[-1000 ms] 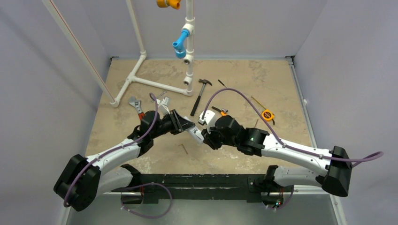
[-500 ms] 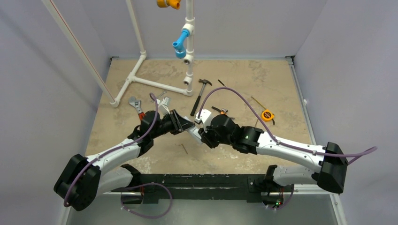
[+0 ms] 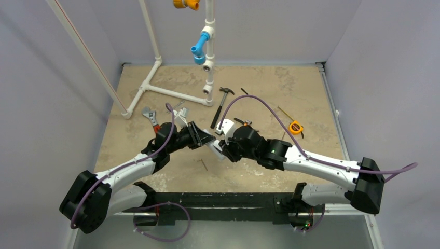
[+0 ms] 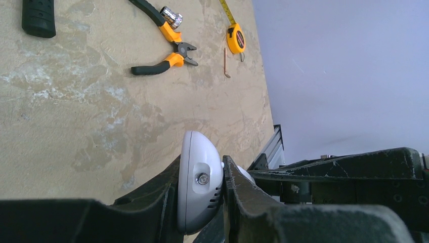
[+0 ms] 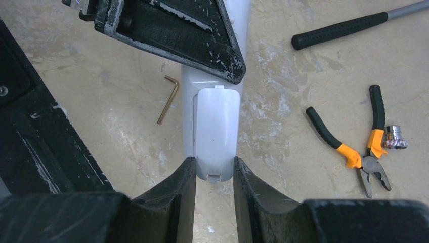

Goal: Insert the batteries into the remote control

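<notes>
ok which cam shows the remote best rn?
Right wrist: the remote control runs down mid-frame, back face showing, gripped by the left gripper, its back cover held by the right gripper. Left wrist shows only its rounded end between the fingers. Top external shows just a white sliver between the grippers.

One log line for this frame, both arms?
left tool: shut on remote | right tool: shut on back cover | back cover: off | batteries: not visible

Left pincer (image 4: 202, 174) hides much of the remote control (image 5: 215, 126).
</notes>
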{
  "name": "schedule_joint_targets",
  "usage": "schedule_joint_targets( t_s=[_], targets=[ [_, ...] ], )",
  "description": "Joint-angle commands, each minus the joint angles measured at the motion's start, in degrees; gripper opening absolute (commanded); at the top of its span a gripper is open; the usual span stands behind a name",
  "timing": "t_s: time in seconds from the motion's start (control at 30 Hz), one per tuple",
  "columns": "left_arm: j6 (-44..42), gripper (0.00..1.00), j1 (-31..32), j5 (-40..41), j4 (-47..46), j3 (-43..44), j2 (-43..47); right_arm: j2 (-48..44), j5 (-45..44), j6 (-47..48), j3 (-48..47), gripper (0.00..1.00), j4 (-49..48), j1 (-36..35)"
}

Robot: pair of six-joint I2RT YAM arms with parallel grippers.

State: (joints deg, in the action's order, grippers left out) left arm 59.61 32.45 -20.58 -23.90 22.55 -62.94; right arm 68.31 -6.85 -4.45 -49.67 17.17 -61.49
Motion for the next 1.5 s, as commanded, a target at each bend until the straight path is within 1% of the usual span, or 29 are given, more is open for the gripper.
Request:
schedule_joint_targets(
  t_s=[0.0,0.53,1.47],
  targets=[
    [0.8,0.0,0.4,0.0,-1.6,1.0,0.6,0.7,-0.7,0.4,-3.2,0.17,-1.4,-0.2],
    [0.9,0.0,0.4,0.0,-1.7,0.9,0.6,1.2,-0.9,-1.0,-2.7,0.15,0.9,-0.2],
    [1.0,0.0,0.4,0.4,-2.0,1.0,0.3,1.7,0.9,-2.3,-1.6,0.14,1.1,-0.2]
  ],
)
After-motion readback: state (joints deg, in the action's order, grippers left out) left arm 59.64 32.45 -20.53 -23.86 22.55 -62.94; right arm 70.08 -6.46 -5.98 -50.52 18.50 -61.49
